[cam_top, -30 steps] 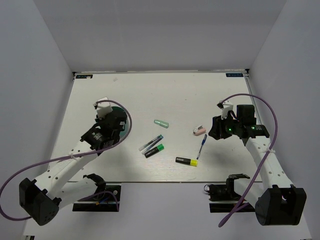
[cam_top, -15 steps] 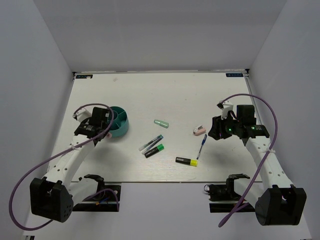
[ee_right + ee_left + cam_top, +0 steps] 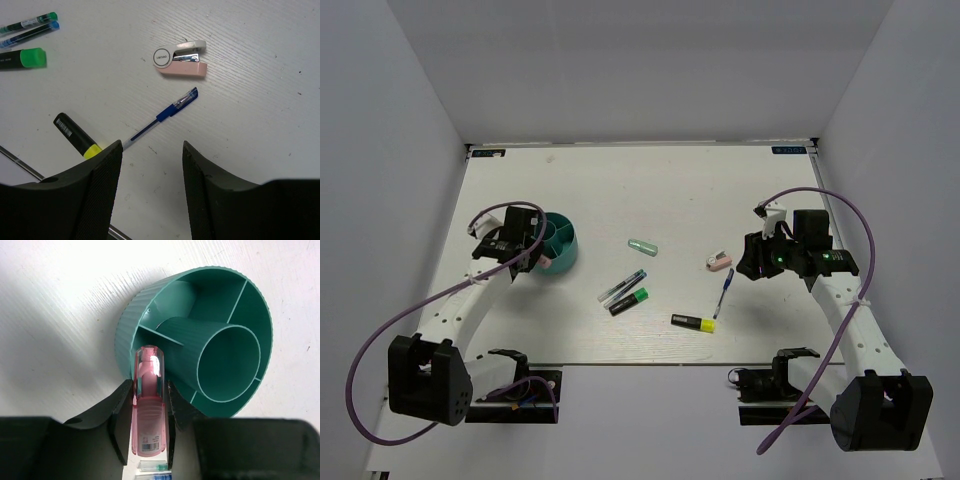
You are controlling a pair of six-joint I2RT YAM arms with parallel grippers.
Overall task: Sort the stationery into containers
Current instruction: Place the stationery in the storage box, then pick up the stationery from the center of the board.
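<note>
- The pink piece (image 3: 148, 425) is pinched lengthways by the left gripper (image 3: 148, 385), one finger on each long side. Its tip reaches over the near-left rim of the organiser (image 3: 200, 340).
- Risk: the tip sits on the line of the rim, not clearly past it. Let go here, the piece could catch the wall and fall to the table (image 3: 620, 190) outside the organiser.
- Risk: the outer compartment below the tip is a narrow wedge between two dividers. A tilted drop may leave the piece bridging a divider or leaning out.
- Risk: a push forward with the fingers this low could nudge the light organiser and slide or tip it.
- The right gripper (image 3: 151, 147) is spread and holds nothing. It hovers well to the right of the organiser, over the blue pen (image 3: 160, 119).
- Risk there: closing on the slim pen could also snag the yellow highlighter (image 3: 77, 136), which lies next to one finger.
- Well right of the organiser lie the mint piece (image 3: 641, 247), teal pen (image 3: 621, 286), green highlighter (image 3: 630, 301) and stapler (image 3: 180, 60).
- Hard to tell: whether the pink tip touches the rim or hangs above it.
- The piece's rear end is in view between the fingers.
- The floor of the wedge beneath it is hidden.
- In the top view the left gripper covers part of the organiser's rim, and the piece barely shows.
- The right gripper's height over the table is unclear.
</note>
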